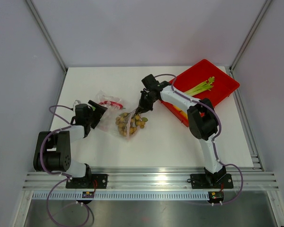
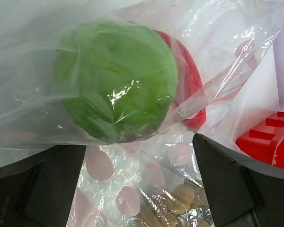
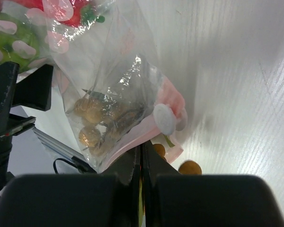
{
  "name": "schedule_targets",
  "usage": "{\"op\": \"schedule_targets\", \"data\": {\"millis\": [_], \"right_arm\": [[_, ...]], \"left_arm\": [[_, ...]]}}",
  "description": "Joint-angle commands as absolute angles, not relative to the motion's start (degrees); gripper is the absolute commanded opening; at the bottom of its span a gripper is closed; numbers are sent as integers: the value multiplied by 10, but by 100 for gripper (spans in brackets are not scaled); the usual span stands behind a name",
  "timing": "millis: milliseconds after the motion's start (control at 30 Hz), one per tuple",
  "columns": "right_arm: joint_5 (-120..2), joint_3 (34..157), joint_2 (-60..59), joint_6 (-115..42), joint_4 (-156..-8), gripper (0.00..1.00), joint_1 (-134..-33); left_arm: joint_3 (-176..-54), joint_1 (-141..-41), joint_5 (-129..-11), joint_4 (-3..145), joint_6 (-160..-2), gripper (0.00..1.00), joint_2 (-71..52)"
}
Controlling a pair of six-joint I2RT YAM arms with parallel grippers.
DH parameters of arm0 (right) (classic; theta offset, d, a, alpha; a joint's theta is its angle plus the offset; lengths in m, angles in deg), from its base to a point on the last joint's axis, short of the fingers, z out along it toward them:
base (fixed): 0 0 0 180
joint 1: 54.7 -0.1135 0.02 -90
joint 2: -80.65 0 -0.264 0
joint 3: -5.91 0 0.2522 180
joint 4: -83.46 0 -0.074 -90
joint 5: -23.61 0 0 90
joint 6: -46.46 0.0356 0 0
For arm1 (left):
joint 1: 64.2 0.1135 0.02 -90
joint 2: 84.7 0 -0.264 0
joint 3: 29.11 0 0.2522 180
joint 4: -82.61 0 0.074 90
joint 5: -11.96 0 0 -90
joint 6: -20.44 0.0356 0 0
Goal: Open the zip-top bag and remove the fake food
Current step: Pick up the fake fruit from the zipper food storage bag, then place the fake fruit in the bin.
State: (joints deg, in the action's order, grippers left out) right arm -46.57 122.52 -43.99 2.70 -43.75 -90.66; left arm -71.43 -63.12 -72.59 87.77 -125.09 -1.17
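Observation:
The clear zip-top bag point(image 1: 114, 112) lies mid-table, partly lifted between both grippers. In the left wrist view a green round fruit point(image 2: 116, 80) and a red piece point(image 2: 190, 90) of the fake food show through the plastic, with tan balls point(image 2: 180, 198) lower down. My left gripper point(image 2: 139, 184) is open, and loose bag film lies between its fingers point(image 2: 229, 184). My right gripper point(image 3: 142, 158) is shut on the bag's pink zip strip point(image 3: 132, 142). Tan balls point(image 3: 91, 116) hang inside the bag, and some hang out past the mouth.
A red tray point(image 1: 225, 78) stands at the back right corner, holding a green celery stalk point(image 1: 201, 87) and yellow pieces point(image 1: 179, 111). Its corner point(image 2: 270, 142) shows in the left wrist view. White walls with metal posts surround the table.

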Motion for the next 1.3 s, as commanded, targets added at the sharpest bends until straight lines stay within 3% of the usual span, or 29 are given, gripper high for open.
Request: {"op": "schedule_targets", "data": {"millis": [0,333,867,1267], "right_arm": [[-449,1240,-412,-21,-411,0,-904],[-489,1183,-364,-76,-443,0,-872],[-402,1047,-255,-85,-561,0,-790],[-433,978,-95,-111,-590,0,-732]], "left_arm": [[-730,-629,-747,869,-1244,99,-4],[-733,-631,-763,866,-1240,99,-4],[-737,-635,-778,855,-1240,99,0],[-728,-638,-747,863,-1253,99,-18]]}}
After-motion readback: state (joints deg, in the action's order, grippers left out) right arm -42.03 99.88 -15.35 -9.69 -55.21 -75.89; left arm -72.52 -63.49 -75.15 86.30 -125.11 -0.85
